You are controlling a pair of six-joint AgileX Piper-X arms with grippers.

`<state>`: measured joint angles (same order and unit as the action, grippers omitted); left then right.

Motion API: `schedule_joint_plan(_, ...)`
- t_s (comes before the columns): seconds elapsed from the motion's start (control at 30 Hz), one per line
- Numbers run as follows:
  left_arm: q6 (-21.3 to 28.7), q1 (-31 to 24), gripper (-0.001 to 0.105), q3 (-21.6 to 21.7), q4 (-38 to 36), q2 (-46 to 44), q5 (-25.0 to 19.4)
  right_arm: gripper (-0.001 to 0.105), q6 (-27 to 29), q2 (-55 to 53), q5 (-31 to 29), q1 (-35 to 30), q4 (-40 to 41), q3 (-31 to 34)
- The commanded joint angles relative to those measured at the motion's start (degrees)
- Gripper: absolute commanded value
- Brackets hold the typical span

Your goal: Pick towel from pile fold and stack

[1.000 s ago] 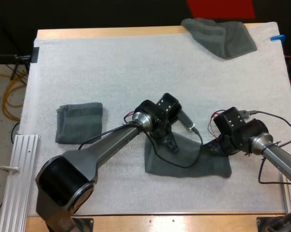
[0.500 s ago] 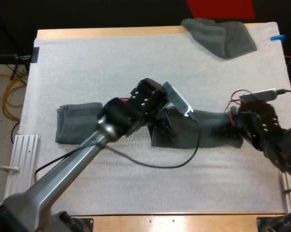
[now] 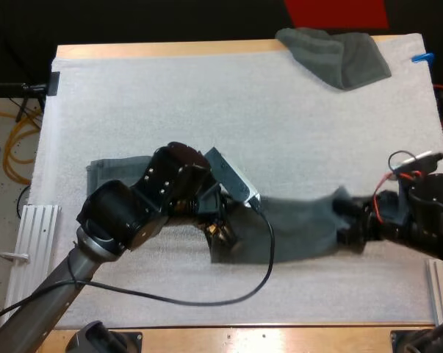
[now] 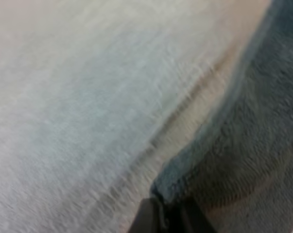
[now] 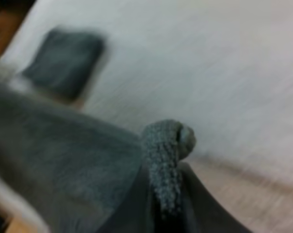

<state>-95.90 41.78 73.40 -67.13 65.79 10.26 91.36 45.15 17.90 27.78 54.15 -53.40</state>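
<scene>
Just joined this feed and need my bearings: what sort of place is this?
Likely a robotics lab bench, not a home: a wooden table with a white mat, the left pincer and right pincer gripping one towel between them, and orange cables loose on the floor.

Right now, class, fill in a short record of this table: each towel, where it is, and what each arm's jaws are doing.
held towel: stretched out between the two arms, over the near half of the mat
left jaws: shut on the held towel's end nearer the folded towel
right jaws: shut on its other end, cloth bunched between them
folded towel: flat on the mat's left side, partly behind the left arm
crumpled towel: at the mat's far right corner, untouched
</scene>
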Motion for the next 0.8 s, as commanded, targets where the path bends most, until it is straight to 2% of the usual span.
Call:
schedule_joint_plan(0.0,-0.64,0.69,0.000,-0.28,-0.85,-0.51,0.95,0.000,-0.19,-0.58,3.55,-0.09,1.70,-0.43)
schedule_joint_plan(0.1,-0.69,2.98,0.000,-3.51,-0.16,-0.85,1.06,0.000,-0.04,-0.45,5.45,-0.09,5.01,-0.30)
schedule_joint_plan(0.2,-3.64,2.83,0.000,-7.38,3.77,-0.67,-0.39,0.000,-0.06,0.19,5.26,-0.09,4.71,0.58)
schedule_joint_plan(0.3,-5.78,0.64,0.000,-10.38,12.33,-0.66,-0.89,0.000,-1.25,2.64,2.07,-0.09,2.81,1.29)
schedule_joint_plan(0.37,-7.23,-2.43,0.000,-12.83,19.19,-0.25,-0.81,0.000,-2.99,6.33,-3.00,-0.09,-0.38,1.27)
schedule_joint_plan(0.5,-7.41,-7.97,0.001,-13.08,22.92,1.86,0.04,0.002,-3.88,12.60,-4.95,-0.09,-7.87,1.24)
schedule_joint_plan(0.6,-7.45,-11.85,0.013,-13.08,24.24,3.03,4.71,0.027,-5.23,17.28,-4.92,-0.09,-11.64,-0.05)
schedule_joint_plan(0.67,-8.12,-14.60,0.039,-13.08,24.33,3.11,7.63,0.057,-5.37,20.05,-4.80,-0.09,-12.06,-1.82)
schedule_joint_plan(0.7,-8.34,-15.16,0.049,-13.05,24.32,3.09,7.83,0.066,-5.36,20.50,-4.80,-0.09,-12.03,-2.57)
schedule_joint_plan(0.73,-8.53,-15.94,0.068,-12.77,24.16,2.89,8.20,0.079,-5.32,20.94,-4.81,-0.09,-11.93,-3.41)
schedule_joint_plan(0.77,-8.62,-16.38,0.083,-12.47,23.84,2.76,8.73,0.086,-4.89,21.01,-4.90,-0.09,-11.94,-4.25)
